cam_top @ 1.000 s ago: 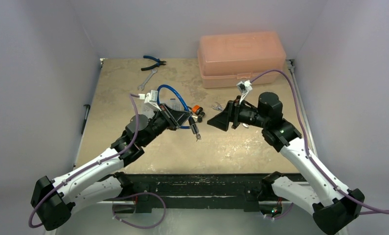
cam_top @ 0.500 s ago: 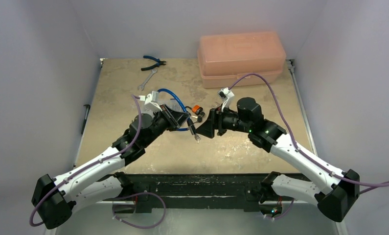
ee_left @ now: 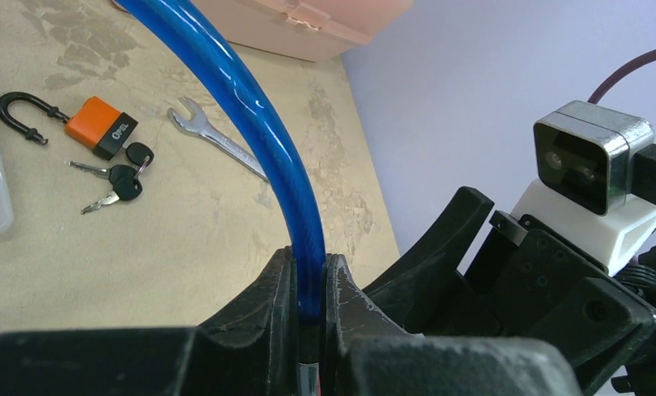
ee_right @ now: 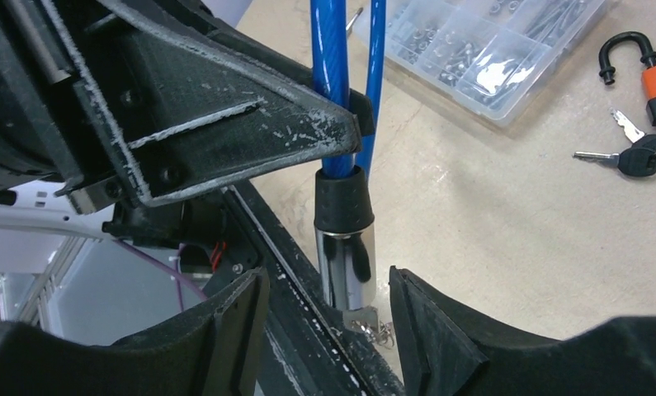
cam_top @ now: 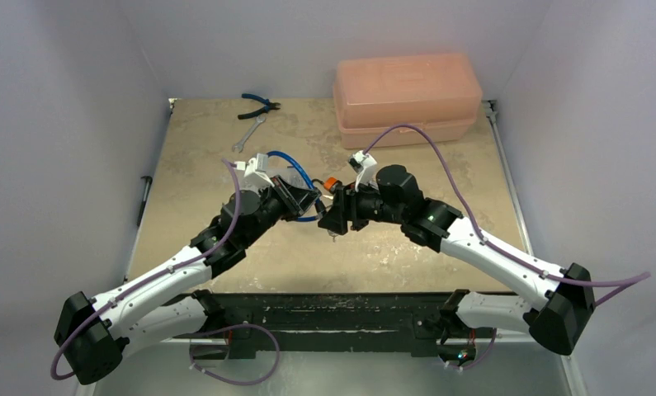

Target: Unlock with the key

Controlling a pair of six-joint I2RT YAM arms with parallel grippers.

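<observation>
Half-open right tool (ee_right: 328,301); left tool (ee_left: 310,289) clamps blue cable (ee_left: 250,115).

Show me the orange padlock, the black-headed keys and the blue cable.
orange padlock (ee_left: 101,128): left wrist view, orange body.
black-headed keys (ee_left: 127,188): left wrist view, one black head.
blue cable (ee_left: 250,114): left wrist view, curved middle.

Clutter along the far edge
Pink box (cam_top: 407,87) toward the table's (cam_top: 200,165) far right corner; pliers (cam_top: 259,105) and wrench (cam_top: 248,134) toward far left.
</observation>
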